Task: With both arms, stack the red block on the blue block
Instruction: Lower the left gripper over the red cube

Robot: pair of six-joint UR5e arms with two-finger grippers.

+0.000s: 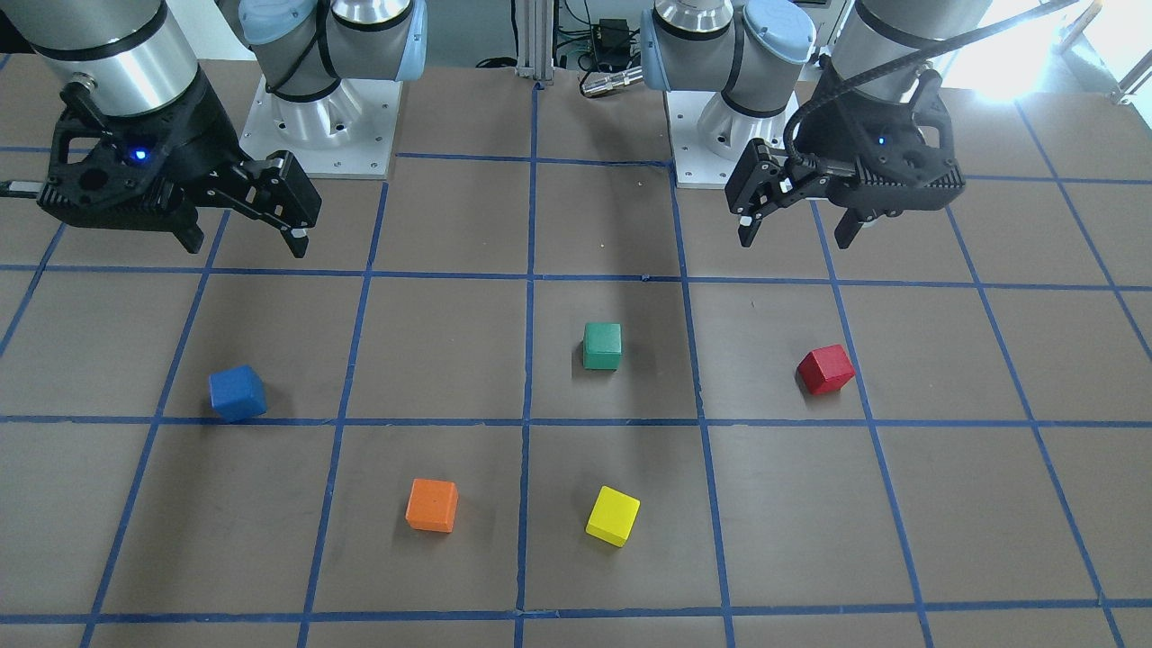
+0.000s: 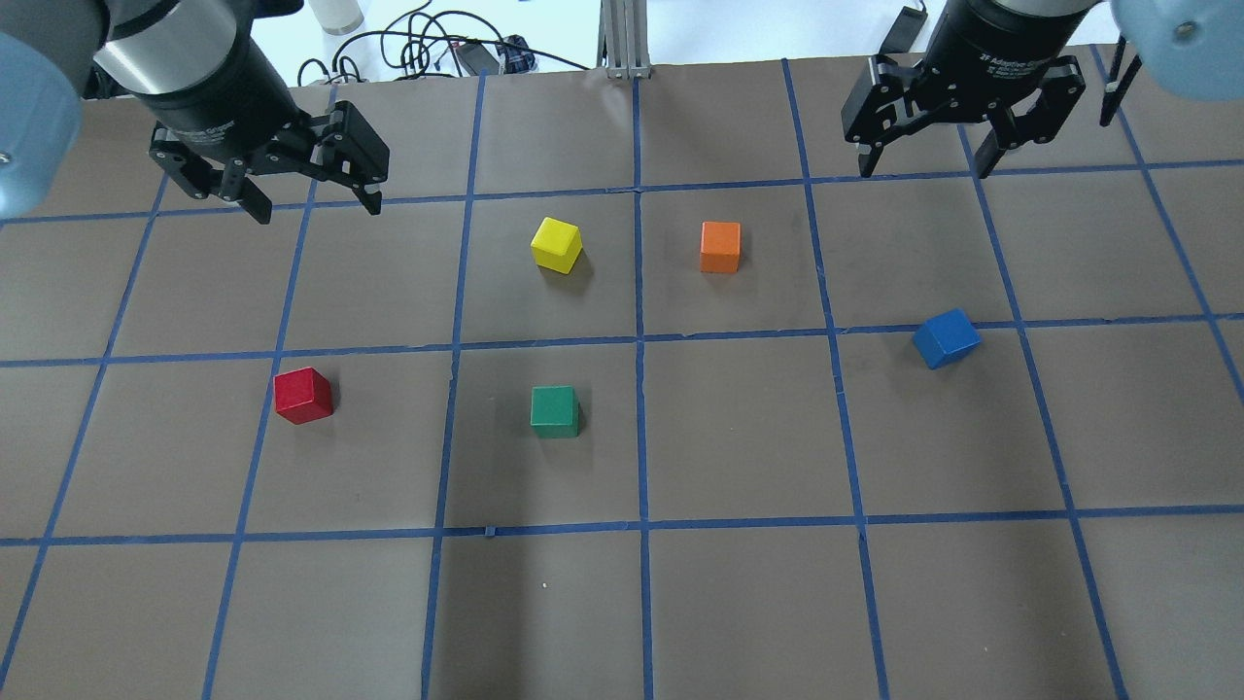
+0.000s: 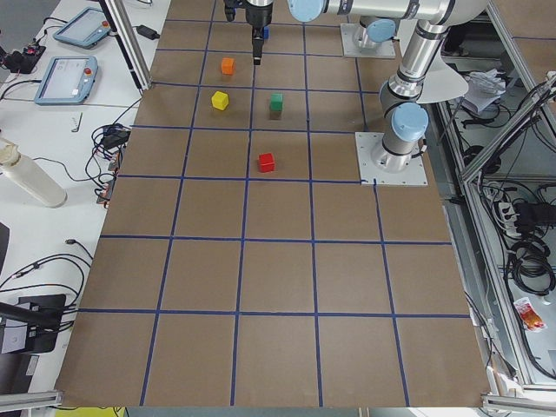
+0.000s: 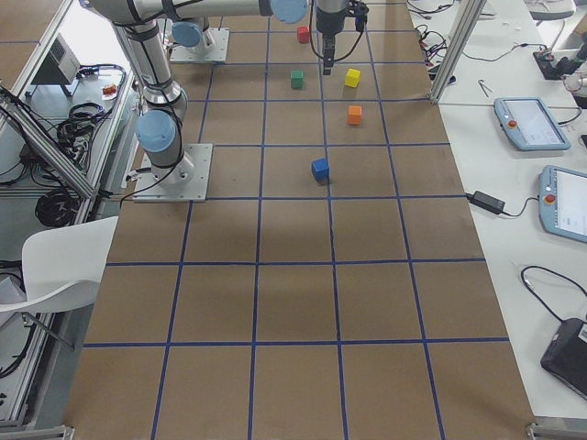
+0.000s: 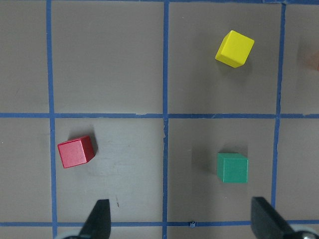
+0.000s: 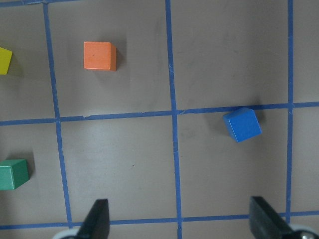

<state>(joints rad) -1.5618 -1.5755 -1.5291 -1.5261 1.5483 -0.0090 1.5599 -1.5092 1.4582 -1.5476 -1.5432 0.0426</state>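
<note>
The red block (image 2: 302,395) lies on the table on my left side, on the right in the front view (image 1: 825,369) and on the left in the left wrist view (image 5: 76,152). The blue block (image 2: 945,337) lies on my right side, on the left in the front view (image 1: 238,393) and on the right in the right wrist view (image 6: 242,124). My left gripper (image 2: 316,209) is open and empty, raised above the table, farther out than the red block. My right gripper (image 2: 923,173) is open and empty, raised, farther out than the blue block.
A green cube (image 2: 554,411), a yellow cube (image 2: 556,243) and an orange cube (image 2: 720,247) lie between the two task blocks. Blue tape lines grid the brown table. The arm bases (image 1: 324,135) stand at the robot's edge.
</note>
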